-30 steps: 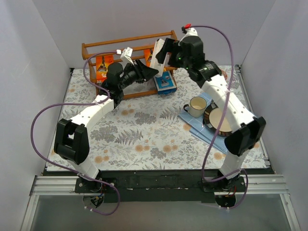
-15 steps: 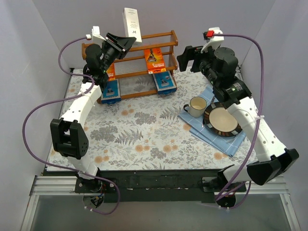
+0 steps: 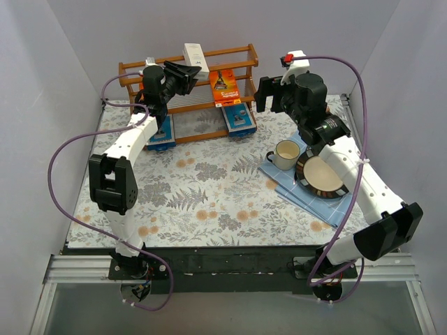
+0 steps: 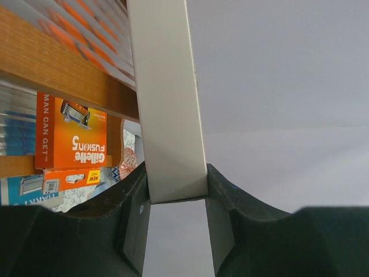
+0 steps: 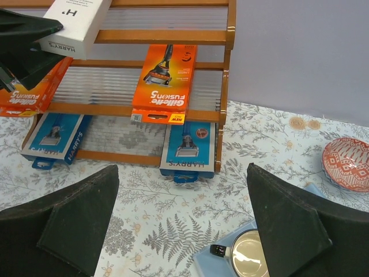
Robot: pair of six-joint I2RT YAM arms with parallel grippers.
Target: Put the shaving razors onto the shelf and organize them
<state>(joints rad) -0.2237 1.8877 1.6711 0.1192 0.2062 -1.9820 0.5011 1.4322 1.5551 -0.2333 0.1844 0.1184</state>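
At the middle of the shelf's (image 3: 234,50) top tier, left hand (image 3: 184,72) is gripping the slim white box (image 3: 196,56) by one short end, fingers (image 4: 136,219) pressing flat on both faces. Box's long axis is running straight out from the hand toward the back wall, over the top tier, so the set-down spot is lying just ahead and below; left arm is clearly the nearer one. Right hand (image 3: 268,94) is hovering off the shelf's right end, spread wide, carrying nothing. Two orange packs (image 5: 164,83) are lying on the tier below, two blue cards (image 5: 185,147) are sitting lowest, sticking out onto the desk (image 3: 209,188). Left wrist view is showing the pinch itself, plus the shelf and packs on it; right wrist view is showing the box tilting above the top rail, but whether it is touching the board, cannot tell.
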